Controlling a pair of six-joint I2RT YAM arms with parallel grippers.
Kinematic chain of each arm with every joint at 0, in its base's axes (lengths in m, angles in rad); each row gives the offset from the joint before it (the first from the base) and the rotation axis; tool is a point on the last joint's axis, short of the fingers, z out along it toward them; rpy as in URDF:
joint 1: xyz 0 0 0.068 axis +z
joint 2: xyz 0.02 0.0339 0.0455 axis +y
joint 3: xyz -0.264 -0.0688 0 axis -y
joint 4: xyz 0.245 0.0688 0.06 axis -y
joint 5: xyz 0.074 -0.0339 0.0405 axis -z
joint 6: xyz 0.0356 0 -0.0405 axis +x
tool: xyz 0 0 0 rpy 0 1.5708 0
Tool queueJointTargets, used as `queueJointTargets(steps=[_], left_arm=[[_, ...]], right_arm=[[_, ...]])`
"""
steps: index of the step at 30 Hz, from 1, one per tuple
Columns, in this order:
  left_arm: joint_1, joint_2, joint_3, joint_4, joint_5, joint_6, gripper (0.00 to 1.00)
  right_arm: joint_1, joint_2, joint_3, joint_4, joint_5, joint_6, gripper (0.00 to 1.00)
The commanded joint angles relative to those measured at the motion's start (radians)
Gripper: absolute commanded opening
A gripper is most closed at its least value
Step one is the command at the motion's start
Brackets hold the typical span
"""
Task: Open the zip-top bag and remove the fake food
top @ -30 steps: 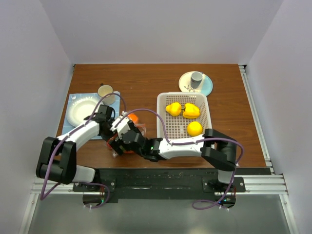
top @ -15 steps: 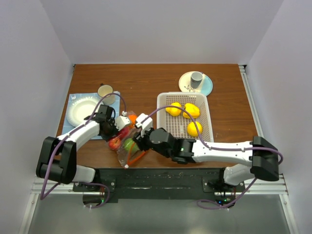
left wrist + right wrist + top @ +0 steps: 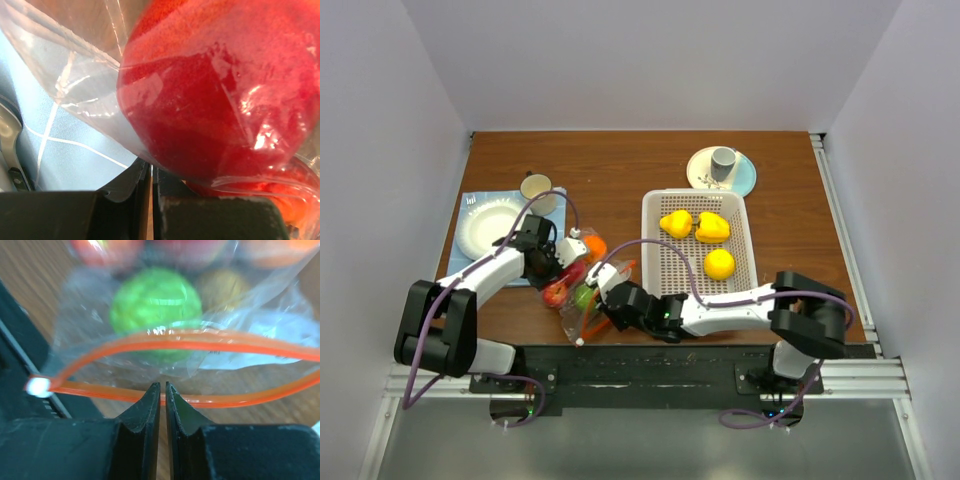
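Zip-top bag (image 3: 571, 314): your left tool (image 3: 151, 171) clamps the far end as anchor; right tool (image 3: 162, 386) is shut at its open near lip.

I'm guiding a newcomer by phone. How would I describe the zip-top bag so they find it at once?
On the brown table, look left of the white basket, toward the near edge. The zip-top bag lies there, clear plastic holding red, green and orange toy food. Only it has an orange-red zip strip, parted into a loop.
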Motion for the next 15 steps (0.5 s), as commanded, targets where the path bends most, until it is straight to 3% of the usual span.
queueJointTargets(steps=[1, 8, 15], left_arm=[[0.006, 0.055, -0.041, 0.015, -0.041, 0.000, 0.09], [0.006, 0.059, -0.036, 0.013, -0.074, 0.009, 0.08], [0.004, 0.061, -0.028, 0.007, -0.072, 0.010, 0.08]], right_arm=[[0.002, 0.080, 0.062, 0.042, 0.029, -0.020, 0.14], [0.002, 0.127, 0.056, 0.148, 0.074, -0.029, 0.17], [0.002, 0.098, 0.039, 0.220, 0.288, -0.069, 0.23]])
